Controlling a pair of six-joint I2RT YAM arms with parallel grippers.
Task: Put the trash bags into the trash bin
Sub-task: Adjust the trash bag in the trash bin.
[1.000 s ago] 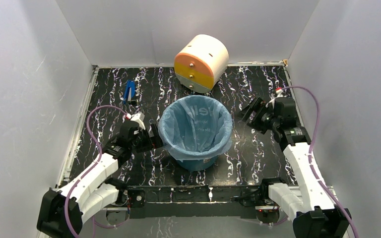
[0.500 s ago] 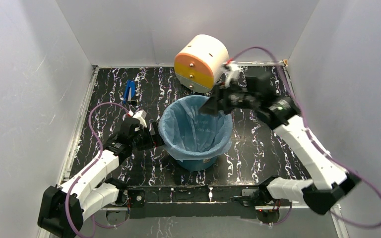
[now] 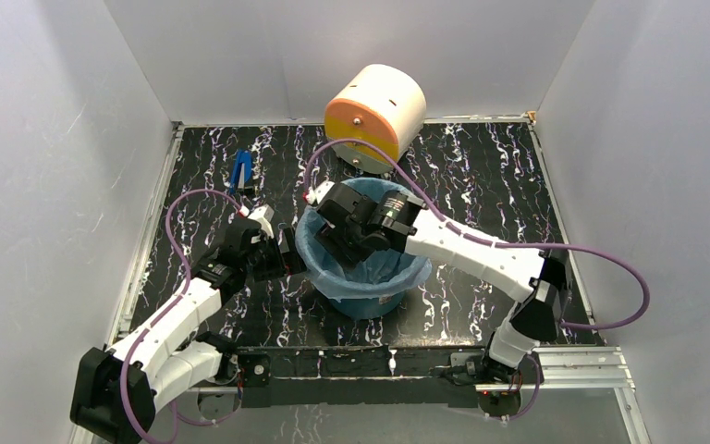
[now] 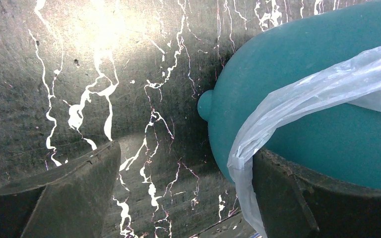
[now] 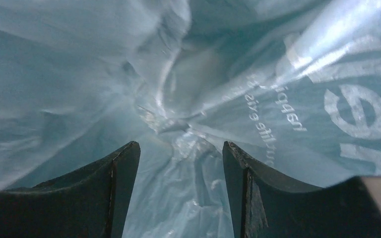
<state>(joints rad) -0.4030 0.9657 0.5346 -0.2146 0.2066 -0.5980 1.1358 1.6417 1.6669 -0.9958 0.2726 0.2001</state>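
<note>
The teal trash bin (image 3: 370, 303) stands at the table's middle, lined with the light-blue trash bag (image 3: 399, 266), whose hem is folded over the rim. My right gripper (image 3: 344, 242) reaches down inside the bin. In the right wrist view it (image 5: 181, 158) is open, with the crumpled bag (image 5: 188, 89) and its white lettering ahead and nothing pinched. My left gripper (image 3: 293, 252) is open beside the bin's left wall. In the left wrist view the bin is at the right (image 4: 327, 129), and the bag's hem (image 4: 283, 111) hangs against the right finger (image 4: 317, 198).
A cream-and-orange drum (image 3: 375, 116) lies on its side behind the bin. A small blue object (image 3: 240, 171) lies at the back left. White walls close in the black marbled table (image 3: 481, 185) on three sides.
My right arm has swung from the right side, over the bin's back rim, and brought its gripper into the bag. The left arm and the bin have not moved.
</note>
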